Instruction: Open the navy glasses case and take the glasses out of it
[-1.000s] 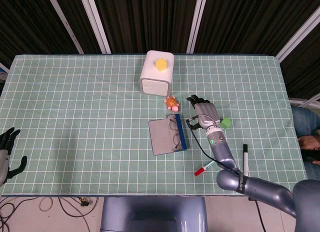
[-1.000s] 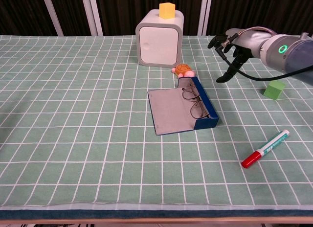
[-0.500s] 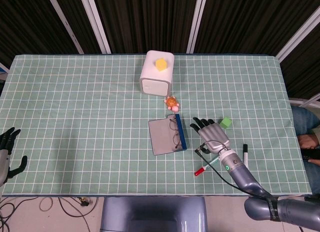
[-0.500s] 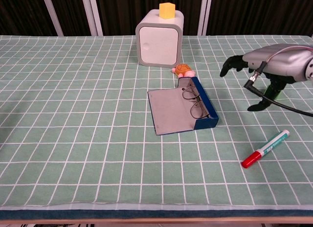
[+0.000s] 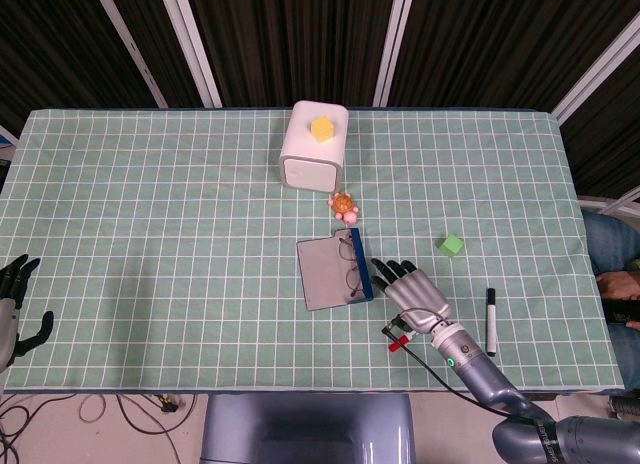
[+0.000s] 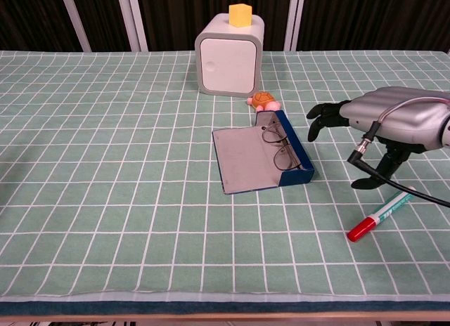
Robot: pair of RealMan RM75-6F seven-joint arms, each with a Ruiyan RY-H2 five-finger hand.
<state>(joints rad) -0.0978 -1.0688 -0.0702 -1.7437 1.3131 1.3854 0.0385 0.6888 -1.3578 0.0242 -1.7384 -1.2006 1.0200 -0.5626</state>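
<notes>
- Right hand (image 6: 383,122) had its fingers (image 6: 325,115) spread and loosely extended, grasping nothing. They pointed toward the case from roughly its 3 o'clock side, hovering near it but not touching as far as I could tell.
- Left hand (image 5: 12,304) sat way off at the table's 8 o'clock edge in the head view, fingers apart and empty. The chest view didn't catch it at all.
- The navy glasses case (image 6: 261,159) was already lying open near the middle of the table, grey lining up, with the navy wall along its 3 o'clock side. So the "open it" half looked done to me.
- The glasses (image 6: 278,147) were inside, resting on the lining up against that navy wall, frames tilted a bit. Nobody had hold of them, so the "take them out" half was not yet done.
- My read: about halfway, with the pick itself left. Thin wire frame tucked against the wall, probably a fiddly pinch.
- Other stuff around: the toy turtle (image 6: 262,100) just at the case's 12 o'clock, the white box (image 6: 228,56) with a yellow block (image 6: 240,15) on top beyond that, the red marker (image 6: 382,213) under the right wrist, and in the head view the green cube (image 5: 451,245) and black marker (image 5: 490,307) off at 3 o'clock.
</notes>
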